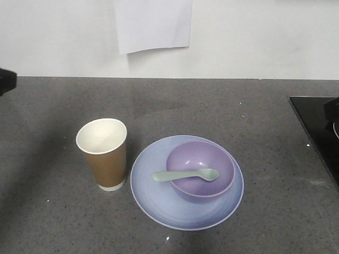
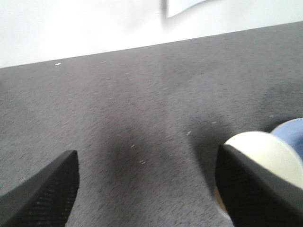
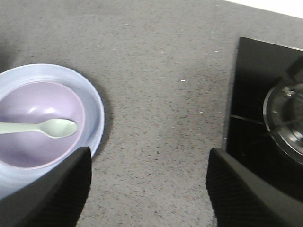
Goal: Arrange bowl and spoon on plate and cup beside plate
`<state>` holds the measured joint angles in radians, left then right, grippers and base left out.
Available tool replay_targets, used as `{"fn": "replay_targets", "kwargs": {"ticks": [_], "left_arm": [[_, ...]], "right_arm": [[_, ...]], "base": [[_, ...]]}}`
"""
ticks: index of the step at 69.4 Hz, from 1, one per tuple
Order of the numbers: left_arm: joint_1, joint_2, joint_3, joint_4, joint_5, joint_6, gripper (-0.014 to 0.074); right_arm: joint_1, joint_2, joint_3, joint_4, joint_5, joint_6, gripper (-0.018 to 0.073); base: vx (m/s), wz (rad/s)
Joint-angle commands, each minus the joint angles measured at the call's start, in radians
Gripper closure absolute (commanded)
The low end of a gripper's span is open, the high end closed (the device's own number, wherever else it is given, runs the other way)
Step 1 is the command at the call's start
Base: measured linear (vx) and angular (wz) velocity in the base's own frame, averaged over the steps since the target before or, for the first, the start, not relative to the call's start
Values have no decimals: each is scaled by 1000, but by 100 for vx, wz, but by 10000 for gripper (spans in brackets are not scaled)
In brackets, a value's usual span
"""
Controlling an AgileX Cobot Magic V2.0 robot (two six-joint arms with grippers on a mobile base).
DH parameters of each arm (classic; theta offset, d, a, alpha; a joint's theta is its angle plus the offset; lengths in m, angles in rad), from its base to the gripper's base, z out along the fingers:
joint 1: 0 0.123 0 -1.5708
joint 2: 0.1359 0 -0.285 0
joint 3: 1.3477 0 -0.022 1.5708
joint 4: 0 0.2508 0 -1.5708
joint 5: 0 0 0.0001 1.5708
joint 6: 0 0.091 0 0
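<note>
On the grey speckled counter [image 1: 222, 100] the pale blue plate [image 1: 153, 188] lies flat, with the lavender bowl [image 1: 201, 170] standing upright on it, set toward its right side. The mint-green spoon [image 1: 186, 175] lies across the bowl, scoop inside near the middle, handle reaching out over the left rim. The brown paper cup [image 1: 103, 155] stands upright just left of the plate, close to its rim, perhaps touching. A white sheet [image 1: 153, 24] hangs on the wall behind. A black panel [image 1: 312, 121] sits at the right edge.
</note>
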<state>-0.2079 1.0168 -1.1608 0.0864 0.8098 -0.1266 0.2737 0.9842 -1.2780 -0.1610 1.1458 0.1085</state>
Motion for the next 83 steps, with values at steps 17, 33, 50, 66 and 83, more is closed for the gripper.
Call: {"fn": "replay_targets", "kwargs": {"ticks": [17,33,50,66,83], "left_arm": [[-5,-302,271,200,-117,-211,41],[-5,-501,383,206,-152,-245,43],[-5,-592,416,207,-166,-244,80],[-5,-594,415,205,-167,-244,331],[-5,-594,415,205,-163,-243,605]], "right_arm": [[-3,-243,219,-159,-140,108,52],[-3,-446,410,-160,-266,117,52],[-3,-550,520,-150,-348,116,67],[-3,-552,520,-154,-346,105,285],[-3,-552,520,-153,-339,105,572]], "base": [[0,0],[0,0],[0,0],[0,0],[0,0]]}}
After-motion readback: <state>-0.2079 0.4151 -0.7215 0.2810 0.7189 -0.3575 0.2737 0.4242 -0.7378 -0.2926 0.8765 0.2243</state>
